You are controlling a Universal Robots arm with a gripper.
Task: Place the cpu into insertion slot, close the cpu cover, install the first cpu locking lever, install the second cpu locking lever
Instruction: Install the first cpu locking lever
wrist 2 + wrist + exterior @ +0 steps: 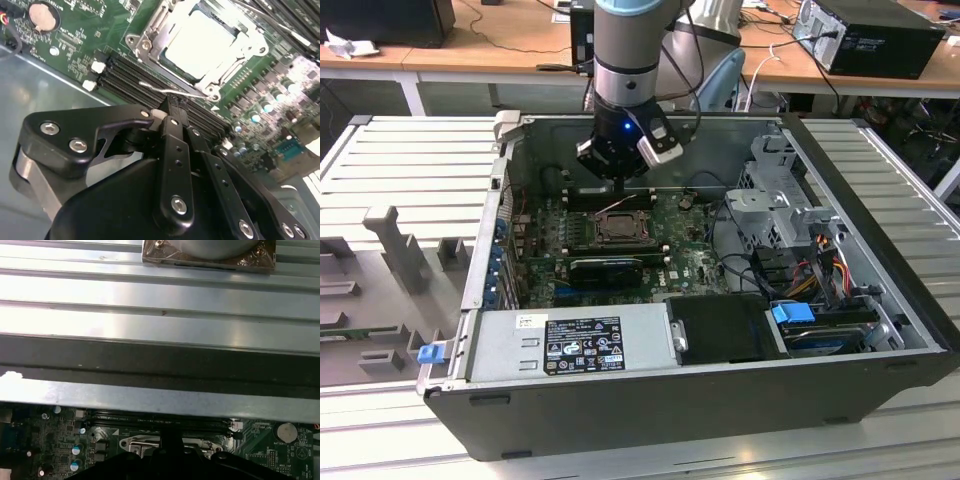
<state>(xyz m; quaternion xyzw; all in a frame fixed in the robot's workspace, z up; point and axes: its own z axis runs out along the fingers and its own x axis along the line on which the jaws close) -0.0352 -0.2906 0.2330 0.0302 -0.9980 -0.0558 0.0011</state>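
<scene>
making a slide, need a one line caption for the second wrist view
Closed gripper at a thin wire locking lever beside the socket, with the chip seated under the metal cover.

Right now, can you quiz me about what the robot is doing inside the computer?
1. True or false: the cpu is lying in the insertion slot.
2. In the second wrist view, what is the hand closest to? A) the thin wire lever at the slot's edge, B) the round coin battery, C) the blue clip.
3. Fill the gap: the hand's fingers are ___ (open or shut).

Key: 1 true; 2 A; 3 shut.
</scene>
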